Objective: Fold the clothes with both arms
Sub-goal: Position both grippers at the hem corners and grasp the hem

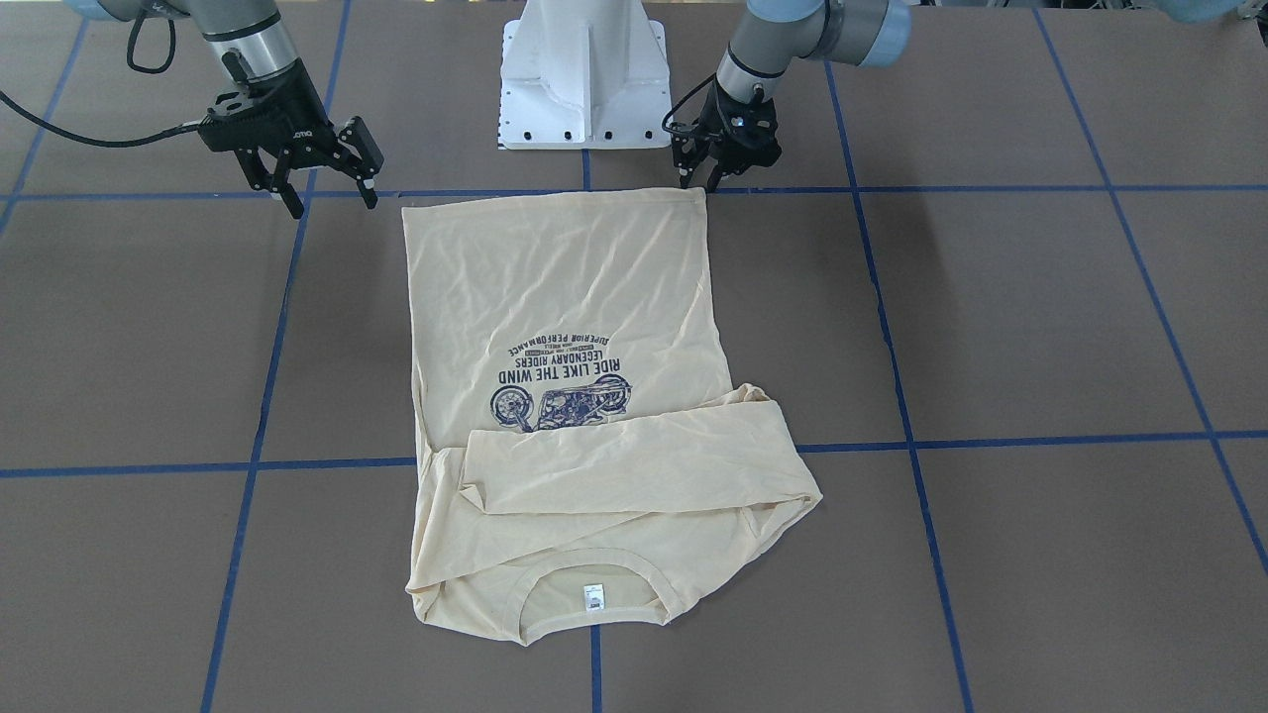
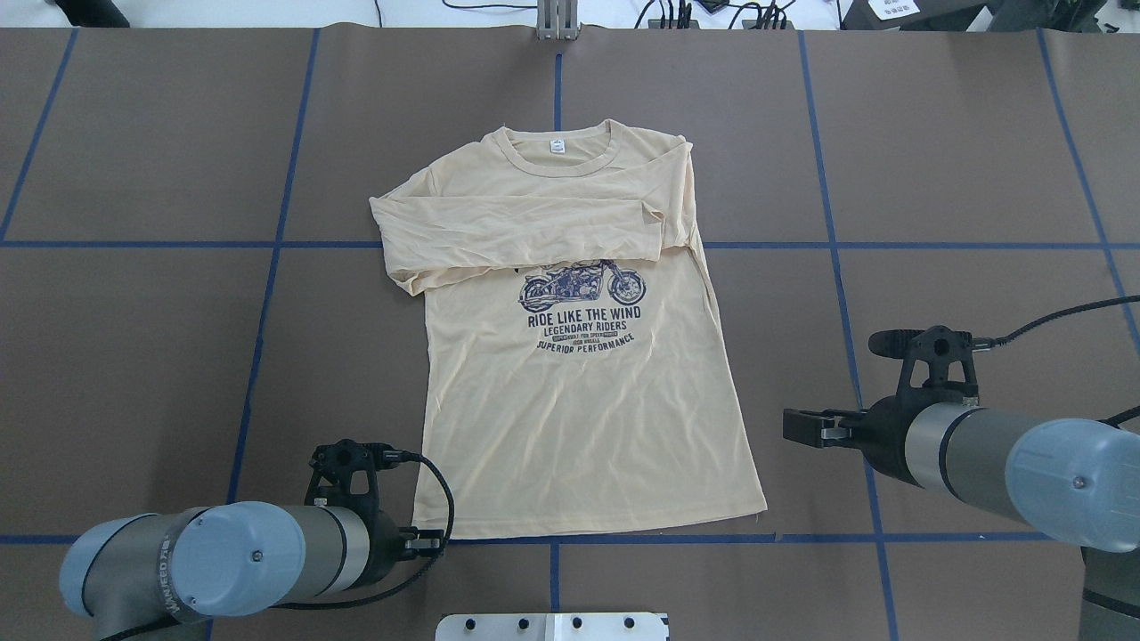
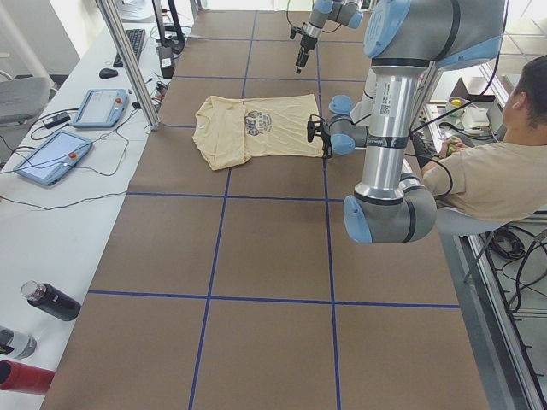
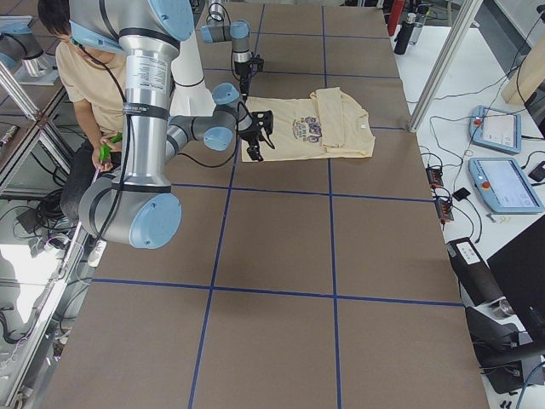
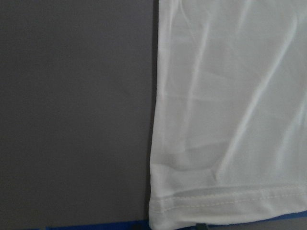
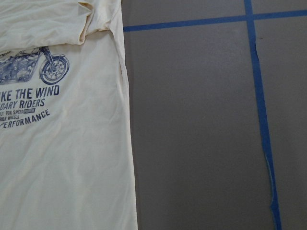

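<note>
Cream T-shirt (image 1: 565,297) flat at frame centre, sleeves folded across the chest; left gripper (image 1: 697,180) slightly parted at its upper-right hem corner, right gripper (image 1: 335,203) spread wide, clear of the upper-left corner: unequal pinches would likely skew the fold

Cream T-shirt (image 2: 579,427), navy motorcycle print (image 2: 583,287), brown table (image 2: 962,160), blue tape grid (image 2: 935,244)

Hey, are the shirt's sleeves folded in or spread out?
Folded in: both sleeves lie across the T-shirt chest; its body lies flat, unfolded.
</note>
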Controlling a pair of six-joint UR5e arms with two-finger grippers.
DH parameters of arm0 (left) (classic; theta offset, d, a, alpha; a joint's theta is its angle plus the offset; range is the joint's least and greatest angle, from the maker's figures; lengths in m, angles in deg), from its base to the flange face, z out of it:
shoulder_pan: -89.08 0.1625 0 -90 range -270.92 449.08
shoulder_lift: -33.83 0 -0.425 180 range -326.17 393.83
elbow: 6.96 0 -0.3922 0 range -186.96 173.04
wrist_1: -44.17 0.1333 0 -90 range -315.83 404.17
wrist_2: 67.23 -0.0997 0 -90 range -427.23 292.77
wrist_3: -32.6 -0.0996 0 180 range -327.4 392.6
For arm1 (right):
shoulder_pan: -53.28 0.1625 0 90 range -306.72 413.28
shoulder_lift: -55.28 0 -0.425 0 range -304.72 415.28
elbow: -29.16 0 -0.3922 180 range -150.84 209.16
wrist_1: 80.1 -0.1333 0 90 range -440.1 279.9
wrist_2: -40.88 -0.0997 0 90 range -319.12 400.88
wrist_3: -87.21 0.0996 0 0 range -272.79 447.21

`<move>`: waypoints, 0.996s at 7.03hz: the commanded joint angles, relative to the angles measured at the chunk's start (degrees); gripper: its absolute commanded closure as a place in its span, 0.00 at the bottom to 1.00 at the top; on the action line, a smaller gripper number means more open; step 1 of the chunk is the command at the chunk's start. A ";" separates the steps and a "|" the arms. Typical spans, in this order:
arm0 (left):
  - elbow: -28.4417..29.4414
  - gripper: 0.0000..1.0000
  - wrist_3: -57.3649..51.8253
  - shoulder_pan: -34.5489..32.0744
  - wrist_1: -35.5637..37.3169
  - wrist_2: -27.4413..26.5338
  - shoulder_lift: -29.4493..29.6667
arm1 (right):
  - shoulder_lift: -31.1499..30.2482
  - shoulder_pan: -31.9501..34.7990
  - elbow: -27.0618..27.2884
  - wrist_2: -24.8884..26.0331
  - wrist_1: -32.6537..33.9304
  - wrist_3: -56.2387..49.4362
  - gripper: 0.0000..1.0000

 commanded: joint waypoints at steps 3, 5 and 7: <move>0.55 0.53 -0.27 -1.31 0.35 0.00 -0.09 | 0.09 -0.03 -0.09 0.05 0.00 0.00 0.00; 0.55 0.53 -0.27 -0.69 0.35 0.17 0.09 | 0.09 -0.03 -0.09 0.05 0.00 0.00 0.00; 0.64 0.54 -0.18 -0.60 0.35 0.17 0.61 | 0.09 -0.03 -0.09 0.05 0.00 0.00 0.00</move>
